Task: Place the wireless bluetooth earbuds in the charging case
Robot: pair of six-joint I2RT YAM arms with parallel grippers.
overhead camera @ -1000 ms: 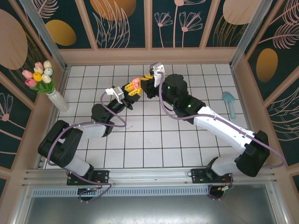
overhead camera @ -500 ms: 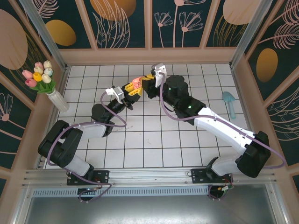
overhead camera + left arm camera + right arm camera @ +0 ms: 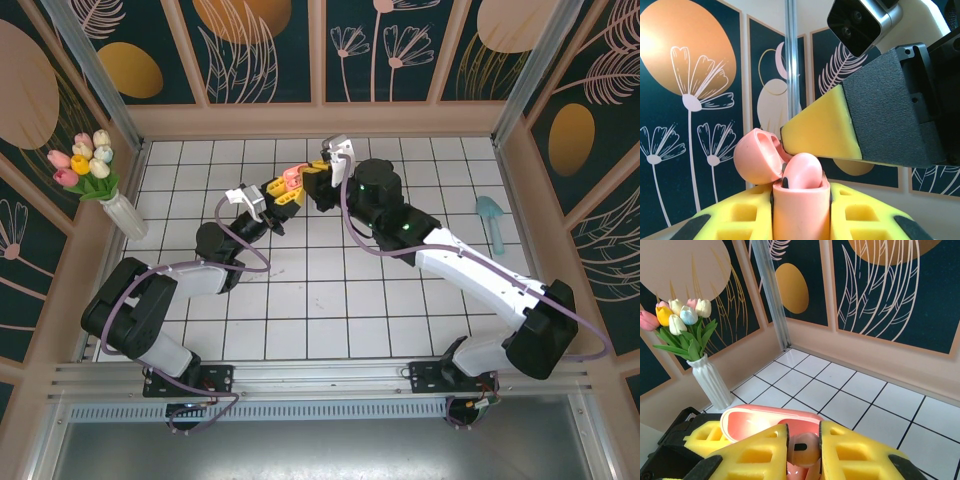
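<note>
Clenched tight in the left gripper (image 3: 287,188) — the salmon-pink charging case (image 3: 801,210), pinned upright between the yellow foam fingers (image 3: 725,225), lid (image 3: 757,159) open and tilted back to the left. From the top camera, placed over the tiled floor (image 3: 330,300), toward the back of the table, nose to nose with the right gripper (image 3: 804,427).

Seated in the mouth of the case: one pink earbud (image 3: 802,172), rounded head poking above the rim. Touching that head and the edge of the lid, a yellow fingertip (image 3: 815,135) of the right gripper.

From the right wrist camera, fingers close together with only a narrow gap, and the pink earbud showing in that gap. Pinching it or merely resting on it — cannot tell.

Off by the left wall, well apart from both grippers, a white vase (image 3: 126,216) of tulips. Near the right wall, a small teal tool (image 3: 490,215) lying on the tiles.
</note>
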